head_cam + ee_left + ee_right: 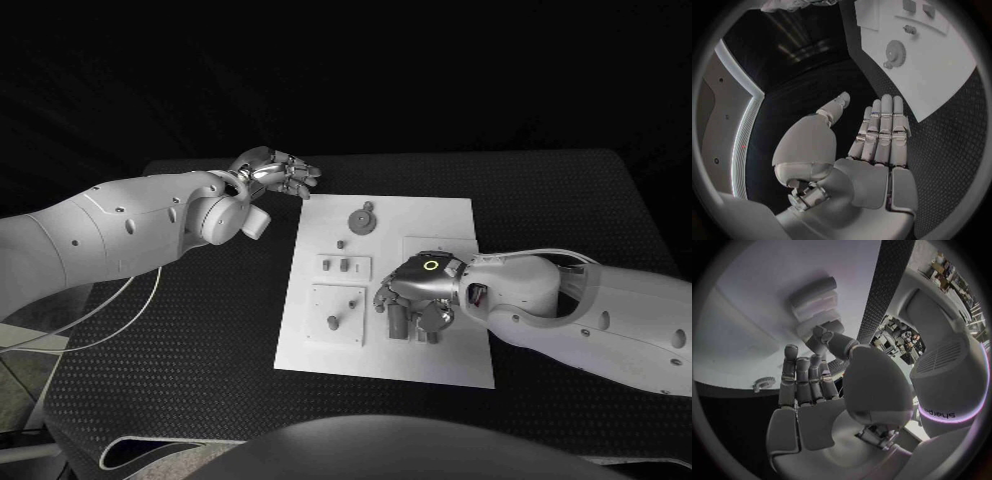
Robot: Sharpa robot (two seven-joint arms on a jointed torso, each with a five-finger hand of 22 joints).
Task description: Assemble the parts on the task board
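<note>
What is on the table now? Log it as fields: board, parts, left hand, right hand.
board: white task board flat in the middle of the black table
parts: gear near the far edge; small grey pieces on the board's left half
left hand: left hand off the board beyond its far left corner, fingers apart, holding nothing
right hand: right hand over the board's middle, fingers above the parts; grasp unclear

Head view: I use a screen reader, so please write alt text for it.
The right hand reaches over the white task board above small grey parts. The left hand hovers over the black table off the board's far left corner, fingers apart, holding nothing.
</note>
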